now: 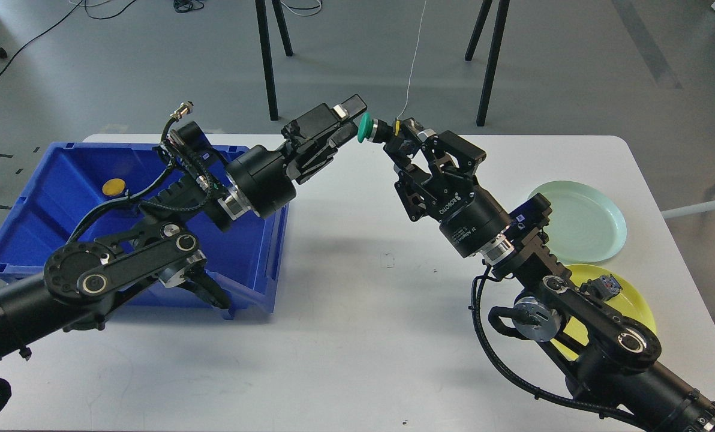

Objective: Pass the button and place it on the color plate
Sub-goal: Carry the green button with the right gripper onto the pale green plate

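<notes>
Two grippers meet mid-air for a handover: the green button is clamped by the right gripper, while the left gripper, jaws parted, touches its cap.

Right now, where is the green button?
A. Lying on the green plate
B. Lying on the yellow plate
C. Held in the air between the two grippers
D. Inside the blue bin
C: the green button is above the table, with the left gripper at its cap and the right gripper clamped on its body.

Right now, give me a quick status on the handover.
Right gripper shut on green button, mid-air. Left gripper open at the cap. Green plate bare; nothing in the way.
</notes>
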### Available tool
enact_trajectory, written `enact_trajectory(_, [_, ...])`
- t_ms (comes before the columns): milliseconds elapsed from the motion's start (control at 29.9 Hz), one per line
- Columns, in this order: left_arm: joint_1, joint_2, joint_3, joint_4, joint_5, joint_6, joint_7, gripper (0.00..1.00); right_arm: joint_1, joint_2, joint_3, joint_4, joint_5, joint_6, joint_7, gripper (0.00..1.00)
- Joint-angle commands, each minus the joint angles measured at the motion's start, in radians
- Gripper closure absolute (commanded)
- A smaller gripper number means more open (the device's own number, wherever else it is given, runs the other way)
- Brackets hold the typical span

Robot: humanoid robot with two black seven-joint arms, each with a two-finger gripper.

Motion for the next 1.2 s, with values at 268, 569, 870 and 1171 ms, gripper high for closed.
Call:
enact_trajectory(268, [0.02,0.001,-0.007,0.003,-0.017,-0.002,0.0,0.02,-0.08,-0.417,0.097,-0.099,-0.013,0.0,0.0,0.97])
enact_trajectory(569, [0.022,-0.029,-0.007,0.009,-0.017,-0.002,0.0,0.02,-0.06,-0.519,-0.062,-0.379,-0.063,-0.049,0.0,0.96])
enact_trajectory(870, [0.023,-0.029,-0.005,0.007,-0.017,-0.002,0.0,0.02,0.054,-0.432,-0.259,-0.56,-0.057,-0.152,0.0,0.84])
enact_trajectory(1171, [0.023,-0.031,-0.005,0.01,-0.017,-0.002,0.0,0.02,0.055,-0.425,-0.251,-0.566,-0.046,-0.163,0.0,0.54])
